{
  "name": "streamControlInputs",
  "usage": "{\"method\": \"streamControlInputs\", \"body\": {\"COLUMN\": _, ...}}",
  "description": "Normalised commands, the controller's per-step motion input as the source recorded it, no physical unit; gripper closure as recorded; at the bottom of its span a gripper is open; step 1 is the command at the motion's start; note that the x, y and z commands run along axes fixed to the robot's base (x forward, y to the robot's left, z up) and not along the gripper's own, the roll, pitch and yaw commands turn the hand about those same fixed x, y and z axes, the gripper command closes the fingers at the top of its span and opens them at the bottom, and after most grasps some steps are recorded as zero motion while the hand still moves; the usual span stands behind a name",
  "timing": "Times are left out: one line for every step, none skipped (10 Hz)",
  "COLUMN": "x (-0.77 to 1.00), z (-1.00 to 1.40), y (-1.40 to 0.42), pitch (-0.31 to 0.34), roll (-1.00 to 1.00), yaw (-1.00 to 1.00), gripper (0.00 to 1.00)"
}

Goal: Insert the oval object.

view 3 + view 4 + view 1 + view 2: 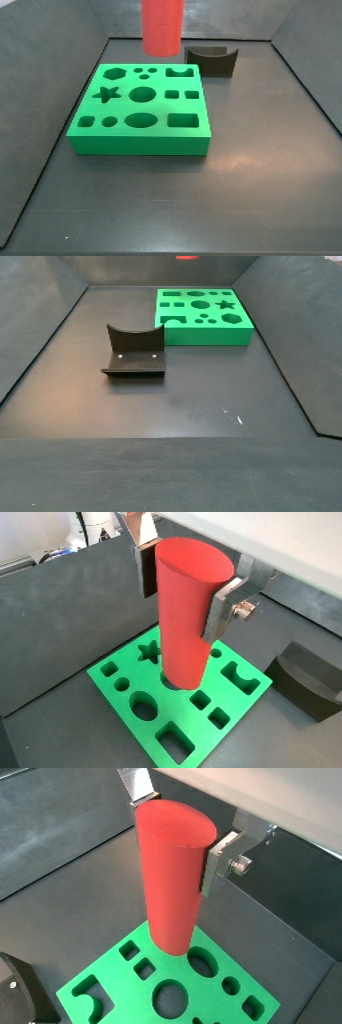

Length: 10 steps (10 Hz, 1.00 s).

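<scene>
The oval object, a tall red peg point(185, 612), is clamped upright between the silver fingers of my gripper point(187, 592) in both wrist views point(181, 828). The peg point(171, 878) hangs above the green block point(114, 672), and a clear gap shows between them in a side view. There only the peg's lower part point(160, 25) shows, and the gripper is cut off above the frame. The green block point(140, 145) lies flat with several shaped holes, among them a large oval one point(140, 121). The block also shows in the second side view point(201, 334).
A dark brown block with a curved notch point(214, 60) stands on the floor beside the green block's far right corner; it also shows in a side view point(134, 354) and in both wrist views point(310, 682) point(20, 993). Dark walls enclose the grey floor.
</scene>
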Motion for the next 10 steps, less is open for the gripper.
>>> {"method": "streamControlInputs", "body": {"x": -0.23, "z": -0.37, "y": 0.00, "pitch": -0.051, "roll": 0.00, "yaw": 0.00, "gripper": 1.00}}
{"method": "streamControlInputs", "body": {"x": -0.42, "z": -0.72, "y": -0.07, "pitch": -0.066, "roll": -0.01, "yaw": 0.03, "gripper": 1.00}}
{"method": "streamControlInputs", "body": {"x": -0.41, "z": -0.79, "y": -0.02, "pitch": -0.030, "roll": -0.01, "yaw": 0.05, "gripper": 1.00}}
{"method": "streamControlInputs", "body": {"x": -0.05, "z": -0.89, "y": -0.09, "pitch": 0.000, "roll": 0.00, "yaw": 0.00, "gripper": 1.00}}
{"method": "streamControlInputs", "body": {"x": 0.00, "z": -0.80, "y": -0.20, "pitch": 0.000, "roll": -0.04, "yaw": -0.01, "gripper": 1.00}}
{"method": "streamControlInputs", "body": {"x": 0.00, "z": -0.54, "y": -0.27, "pitch": -0.011, "roll": -0.24, "yaw": 0.00, "gripper": 1.00}}
{"method": "streamControlInputs", "body": {"x": 0.00, "z": -0.38, "y": -0.29, "pitch": -0.051, "roll": -0.31, "yaw": 0.00, "gripper": 1.00}}
{"method": "streamControlInputs", "body": {"x": 0.00, "z": -0.33, "y": -0.27, "pitch": -0.079, "roll": -0.18, "yaw": -0.10, "gripper": 1.00}}
{"method": "streamControlInputs", "body": {"x": 0.00, "z": -0.34, "y": -0.23, "pitch": -0.051, "roll": -0.10, "yaw": -0.20, "gripper": 1.00}}
{"method": "streamControlInputs", "body": {"x": 0.00, "z": -0.26, "y": -0.22, "pitch": -0.034, "roll": -0.11, "yaw": -0.23, "gripper": 1.00}}
